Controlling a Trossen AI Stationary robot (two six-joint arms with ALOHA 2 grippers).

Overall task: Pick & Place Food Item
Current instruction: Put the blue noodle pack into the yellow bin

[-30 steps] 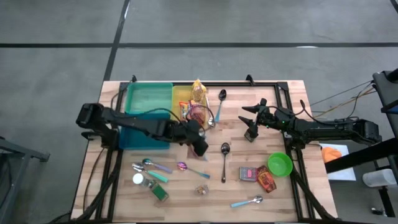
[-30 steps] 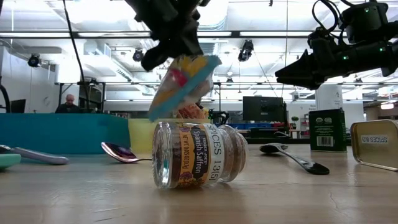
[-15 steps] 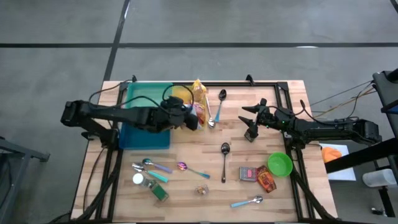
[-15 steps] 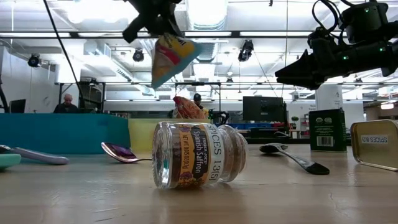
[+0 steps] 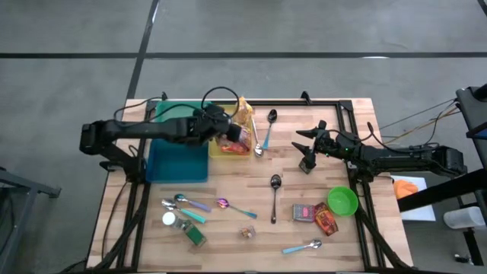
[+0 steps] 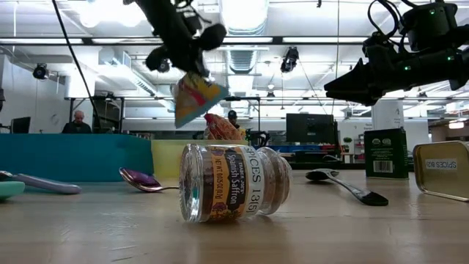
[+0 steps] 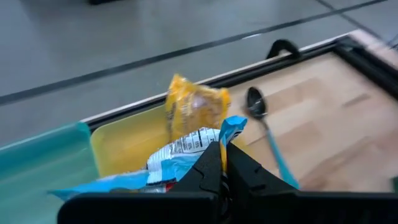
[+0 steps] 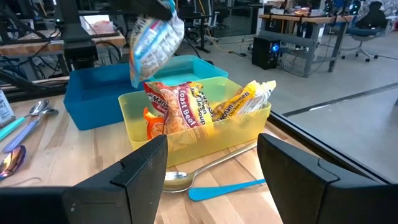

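Holding the blue-and-white snack packet [image 8: 155,37] pinched tight between the fingers of my left gripper [image 5: 228,131], I have it hanging in the air directly over the yellow bin [image 5: 221,150], clear of the contents below. The bin sits just beside the teal bin [image 5: 179,156] at the far edge of the table [image 5: 304,221]. From the right wrist view the packet dangles with its long axis running down and slightly tilted, its lower end above the red ramen packet [image 8: 180,109] and the yellow snack bag [image 8: 242,99] already lying in the bin. So the drop target lies straight beneath my claw, not off to a side; I judge the coming move to be a short descent and release, with little sideways correction left. My left arm is plainly the nearer one. My right gripper [image 5: 307,160] waits well apart over the middle of the table, its jaws spread and holding nothing.
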